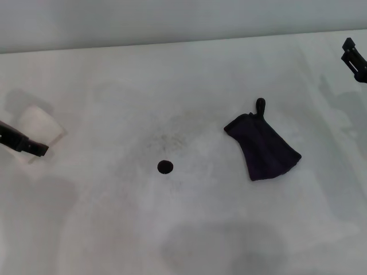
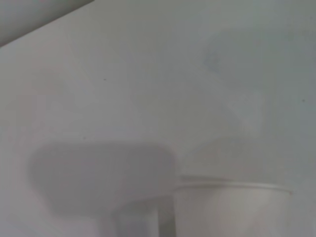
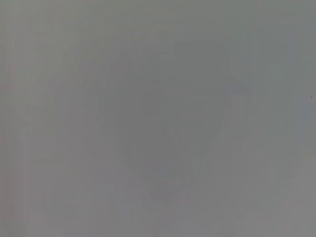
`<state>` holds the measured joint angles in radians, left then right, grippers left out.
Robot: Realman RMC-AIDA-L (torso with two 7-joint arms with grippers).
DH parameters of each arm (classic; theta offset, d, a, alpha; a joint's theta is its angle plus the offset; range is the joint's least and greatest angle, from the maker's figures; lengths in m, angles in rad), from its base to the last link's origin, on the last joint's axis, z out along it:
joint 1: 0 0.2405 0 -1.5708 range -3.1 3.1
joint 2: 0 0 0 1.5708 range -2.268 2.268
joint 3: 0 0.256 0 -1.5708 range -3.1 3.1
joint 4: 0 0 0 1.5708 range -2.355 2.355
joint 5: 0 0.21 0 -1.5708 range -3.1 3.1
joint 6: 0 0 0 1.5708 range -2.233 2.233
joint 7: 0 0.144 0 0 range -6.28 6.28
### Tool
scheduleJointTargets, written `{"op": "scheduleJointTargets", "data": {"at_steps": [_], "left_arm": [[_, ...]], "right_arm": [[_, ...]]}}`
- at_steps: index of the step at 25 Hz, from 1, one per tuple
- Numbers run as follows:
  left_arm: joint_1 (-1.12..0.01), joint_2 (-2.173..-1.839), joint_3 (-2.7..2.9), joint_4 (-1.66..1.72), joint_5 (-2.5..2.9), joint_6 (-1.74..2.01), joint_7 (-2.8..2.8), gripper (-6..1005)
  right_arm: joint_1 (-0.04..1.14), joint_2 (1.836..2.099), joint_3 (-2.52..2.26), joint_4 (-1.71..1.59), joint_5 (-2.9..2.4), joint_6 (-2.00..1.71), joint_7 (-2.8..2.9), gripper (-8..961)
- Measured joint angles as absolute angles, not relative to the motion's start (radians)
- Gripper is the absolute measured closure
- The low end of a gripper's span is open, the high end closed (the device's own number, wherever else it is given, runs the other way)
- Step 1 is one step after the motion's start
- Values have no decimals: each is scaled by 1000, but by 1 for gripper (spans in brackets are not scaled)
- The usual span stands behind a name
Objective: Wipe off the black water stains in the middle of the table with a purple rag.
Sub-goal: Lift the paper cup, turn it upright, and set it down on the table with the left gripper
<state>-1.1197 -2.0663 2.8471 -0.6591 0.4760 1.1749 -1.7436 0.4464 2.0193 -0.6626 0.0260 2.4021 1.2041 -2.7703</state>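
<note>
Nearest to me, on the bare near part of the white table (image 1: 189,240), a broad soft shadow is lying, and nothing else is resting there. Just beyond it, around the middle of the tabletop, the black water stain (image 1: 165,167) is sitting as one small round glossy blot, with faint grey speckles spreading over the surface beyond it. To the right of the blot and well apart from it, the purple rag (image 1: 264,148) is lying flat on the table, its small loop pointing toward the far side; neither of my grippers is touching it.

At the left edge, my left gripper (image 1: 35,148) is hovering low over the table, right over a white paper cup (image 1: 39,125) that is lying there. I cannot tell how its fingers are standing. My left wrist camera is showing the cup's rim (image 2: 232,185) close by, with a grey shadow on the table beside it.

Farthest off, at the right edge, my right gripper (image 1: 354,57) is hanging well clear of the rag, only partly in view, and I cannot tell its fingers either. My right wrist camera is showing only plain grey surface.
</note>
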Motion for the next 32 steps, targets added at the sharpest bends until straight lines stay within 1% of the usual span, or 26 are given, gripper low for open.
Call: {"op": "scheduleJointTargets", "data": {"at_steps": [2,7,12,19,21,25,32], "left_arm": [[-1118,-2066,2846,-659,470,1175,-1743,127],[-1108,-2063,2846,-668,398,1174,-1736,239],[-1079,-2056,2845,-669,253,1168,-1661,256],[-1014,-2069,2846,-648,-2,1162,-1486,260],[-982,-2071,2846,-624,-92,1162,-1439,259],[-880,-2069,2846,-529,-352,1168,-1266,259],[-726,-2070,2844,-351,-637,1162,-964,260]], "right_arm": [[446,2020,-663,26,2402,1204,-2770,87],[446,2020,-663,27,2402,1204,-2770,87],[447,2022,-663,33,2402,1205,-2770,87],[452,2023,-663,36,2402,1208,-2770,87],[452,2024,-663,36,2402,1209,-2770,87],[453,2025,-663,37,2402,1210,-2767,87],[455,2025,-667,37,2402,1210,-2752,88]]}}
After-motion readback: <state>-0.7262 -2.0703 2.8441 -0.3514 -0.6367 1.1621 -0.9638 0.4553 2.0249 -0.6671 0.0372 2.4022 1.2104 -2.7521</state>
